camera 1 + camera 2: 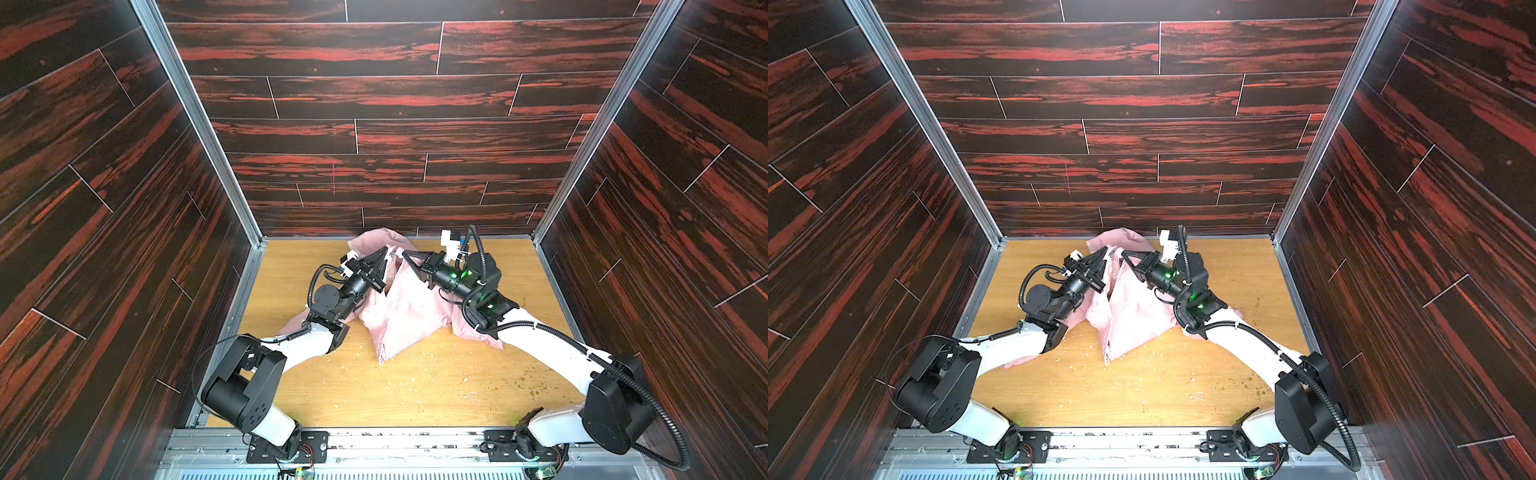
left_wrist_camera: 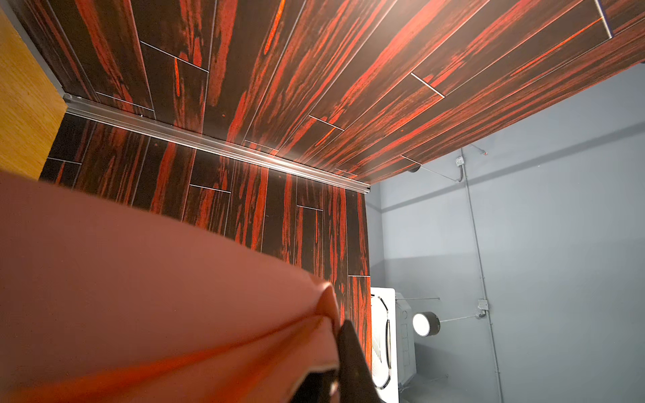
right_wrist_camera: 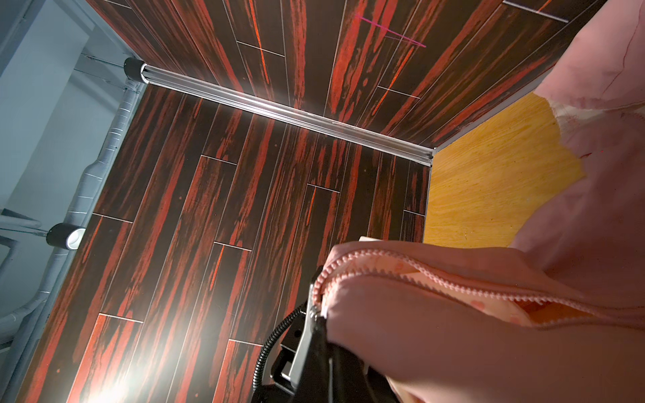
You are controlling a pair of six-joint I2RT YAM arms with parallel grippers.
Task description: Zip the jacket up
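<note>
The jacket [image 1: 399,320] hangs down to the bench [image 1: 415,395], far middle. My left pincer [image 1: 387,252] and right pincer [image 1: 405,254] both pinch its front edges near the hood [image 1: 376,241], aligning them, I judge. Next needs the slider, which I cannot see.

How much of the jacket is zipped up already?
Hardly any, it seems. Done: the jacket is held up, hanging down to the table. In hand: the left gripper and the right gripper are each shut on pink cloth near its far end, one on each side of the front. Left: the zipper teeth gape apart in the right wrist view, so the zipping itself is not yet done.
</note>
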